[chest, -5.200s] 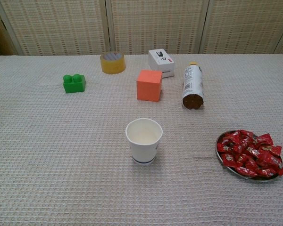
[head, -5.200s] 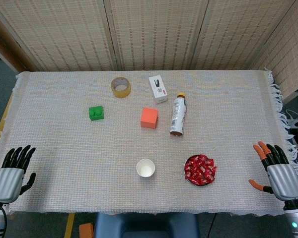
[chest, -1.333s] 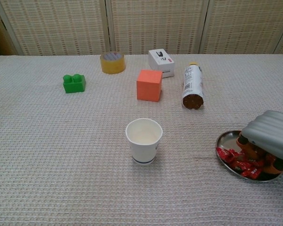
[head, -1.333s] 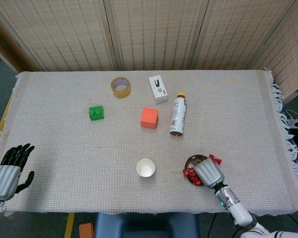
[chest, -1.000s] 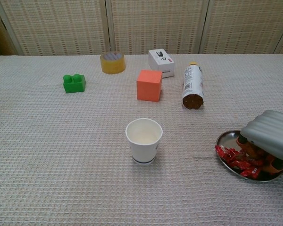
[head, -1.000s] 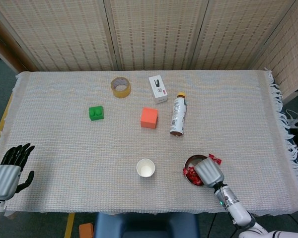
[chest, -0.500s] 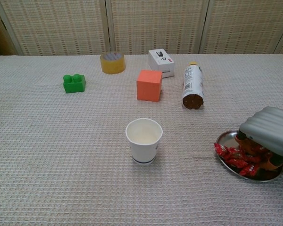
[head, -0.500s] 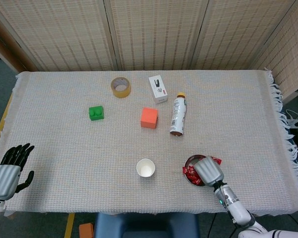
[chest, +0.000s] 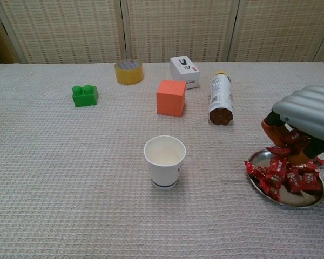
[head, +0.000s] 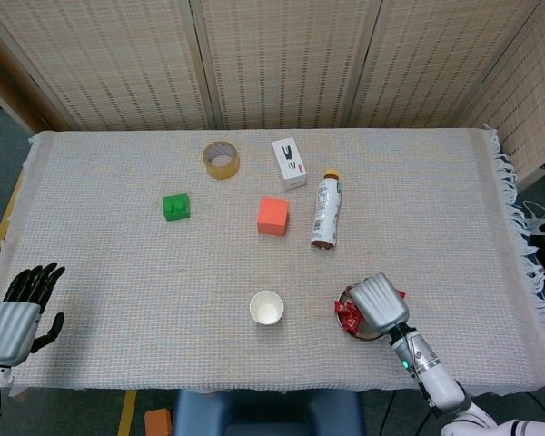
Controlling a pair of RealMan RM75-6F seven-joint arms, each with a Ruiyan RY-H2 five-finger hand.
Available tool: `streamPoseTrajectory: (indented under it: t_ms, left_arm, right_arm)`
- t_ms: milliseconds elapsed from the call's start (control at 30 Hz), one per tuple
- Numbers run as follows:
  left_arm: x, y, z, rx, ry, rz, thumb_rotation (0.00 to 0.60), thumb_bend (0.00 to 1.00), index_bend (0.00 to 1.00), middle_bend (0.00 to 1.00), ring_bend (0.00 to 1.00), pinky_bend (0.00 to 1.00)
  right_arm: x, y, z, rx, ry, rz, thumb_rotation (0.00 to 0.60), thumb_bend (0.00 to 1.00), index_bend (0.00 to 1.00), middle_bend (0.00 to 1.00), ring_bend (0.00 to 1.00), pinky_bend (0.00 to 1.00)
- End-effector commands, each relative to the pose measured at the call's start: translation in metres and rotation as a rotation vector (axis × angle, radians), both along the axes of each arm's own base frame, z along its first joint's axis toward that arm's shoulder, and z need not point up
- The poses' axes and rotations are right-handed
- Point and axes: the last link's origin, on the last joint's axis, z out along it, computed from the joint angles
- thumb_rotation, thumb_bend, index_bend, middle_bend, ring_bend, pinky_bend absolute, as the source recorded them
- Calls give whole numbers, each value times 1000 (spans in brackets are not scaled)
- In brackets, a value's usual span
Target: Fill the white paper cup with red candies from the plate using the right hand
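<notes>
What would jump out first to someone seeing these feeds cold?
Most likely the right hand raised just above the plate at the near right, fingers curled around red candies, with more heaped below. Next, the white paper cup standing upright near the table's middle, apparently with nothing in it.

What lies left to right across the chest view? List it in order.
green block → yellow tape roll → white paper cup → white box → bottle → plate of red candies, right hand above it.
</notes>
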Motion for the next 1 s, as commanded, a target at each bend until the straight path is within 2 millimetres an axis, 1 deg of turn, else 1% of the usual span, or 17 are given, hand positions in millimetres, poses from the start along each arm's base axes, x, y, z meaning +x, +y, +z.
streamPoseTrajectory:
  t_ms: [33,133,200,400,533,733,833,1000]
  left_arm:
    - [0,0,0,0,0,0,600,474,0,0,0,75]
    - [0,0,0,0,-1,-1,600,473,0,0,0,75]
    - [0,0,1,-2,-5,0,600,472,0,0,0,75]
    - [-1,1,2,-6,-13,2,600,472,0,0,0,76]
    - [-1,2,2,-13,-17,3,600,472,0,0,0,76]
    - [-2,2,1,-29,-19,4,600,472,0,0,0,75]
    - [-2,3,2,-32,-22,4,600,472,0,0,0,75]
    - [-3,4,3,-36,-29,5,600,472,0,0,0,75]
  right_arm:
    - [8,-3,6,-13,-15,17,600,442,1000,761,712,904]
    - [28,-5,10,-14,-57,43,600,442,1000,761,712,904]
    - [61,-10,11,-7,-109,95,600,443,1000,761,712,904]
    - [103,-14,1,14,-122,140,600,442,1000,761,712,904]
    - [128,-17,-11,16,-103,165,600,442,1000,761,712,904]
    - [156,-22,-32,8,-53,188,600,442,1000,761,712,904]
    - [165,-24,-43,-7,-9,196,600,442,1000,761,712,904]
    - [172,-25,-60,-28,65,194,600,442,1000,761,712,904]
